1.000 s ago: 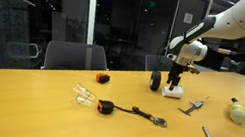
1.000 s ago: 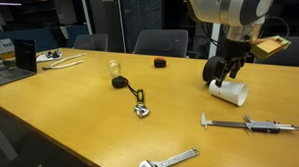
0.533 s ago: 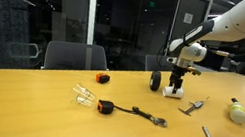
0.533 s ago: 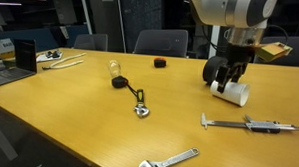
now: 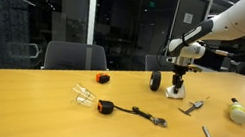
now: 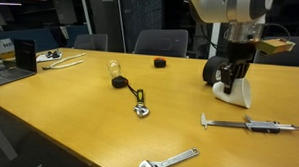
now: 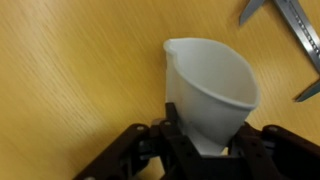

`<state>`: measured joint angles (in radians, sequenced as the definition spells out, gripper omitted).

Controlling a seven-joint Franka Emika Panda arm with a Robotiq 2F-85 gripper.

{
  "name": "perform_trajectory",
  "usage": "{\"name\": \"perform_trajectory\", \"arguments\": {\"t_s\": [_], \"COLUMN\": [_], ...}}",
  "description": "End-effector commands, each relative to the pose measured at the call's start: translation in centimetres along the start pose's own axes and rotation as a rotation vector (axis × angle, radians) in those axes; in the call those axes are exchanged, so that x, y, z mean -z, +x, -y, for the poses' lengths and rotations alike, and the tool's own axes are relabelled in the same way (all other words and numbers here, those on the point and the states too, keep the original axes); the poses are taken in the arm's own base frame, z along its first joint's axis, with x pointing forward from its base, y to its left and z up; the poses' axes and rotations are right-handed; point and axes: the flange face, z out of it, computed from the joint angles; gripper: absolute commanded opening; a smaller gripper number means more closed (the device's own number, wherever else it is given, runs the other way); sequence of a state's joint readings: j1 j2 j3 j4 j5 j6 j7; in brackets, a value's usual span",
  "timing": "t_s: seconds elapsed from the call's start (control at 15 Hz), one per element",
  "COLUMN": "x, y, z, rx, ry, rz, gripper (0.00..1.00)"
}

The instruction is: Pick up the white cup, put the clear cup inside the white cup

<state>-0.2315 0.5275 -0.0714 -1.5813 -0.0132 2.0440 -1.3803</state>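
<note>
Any print on the tape measure (image 5: pixel 106 106) is too small to read. The gripper (image 7: pixel 208 138) has its jaws pinched on the narrow bottom end of the white cup (image 7: pixel 210 80). In the wrist view the cup's open mouth points away from the fingers (image 7: pixel 176 122). That's near the table's (image 6: pixel 78 121) far edge in an exterior view, with the cup (image 6: pixel 237 94) tilted. It looks like it's touching the wood, but I can't really tell. The clear cup (image 5: pixel 83 94) lies mid-table just beside the tape measure, well apart from the gripper. A caliper (image 6: pixel 250 123) sits near the white cup.
</note>
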Motion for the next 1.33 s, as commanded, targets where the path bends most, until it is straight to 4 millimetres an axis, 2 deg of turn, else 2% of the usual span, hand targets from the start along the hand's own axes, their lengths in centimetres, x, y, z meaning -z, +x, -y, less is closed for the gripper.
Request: {"name": "perform_trajectory", "arguments": {"t_s": [0.0, 0.27, 0.33, 0.67, 1.27], "x": [0.1, -0.6, -0.7, -1.2, -4.1], "y": [1.5, 5.3, 6.4, 10.9, 15.8], "z": [0.2, 2.6, 3.3, 7.2, 15.2], "rx": [-0.083, -0.129, -0.138, -0.166, -0.074], "ry": [-0.047, -0.128, -0.149, -0.234, -0.304], "rz": [0.175, 0.370, 0.425, 0.702, 1.203], "gripper": [0.22, 0.16, 0.19, 0.16, 0.16]}}
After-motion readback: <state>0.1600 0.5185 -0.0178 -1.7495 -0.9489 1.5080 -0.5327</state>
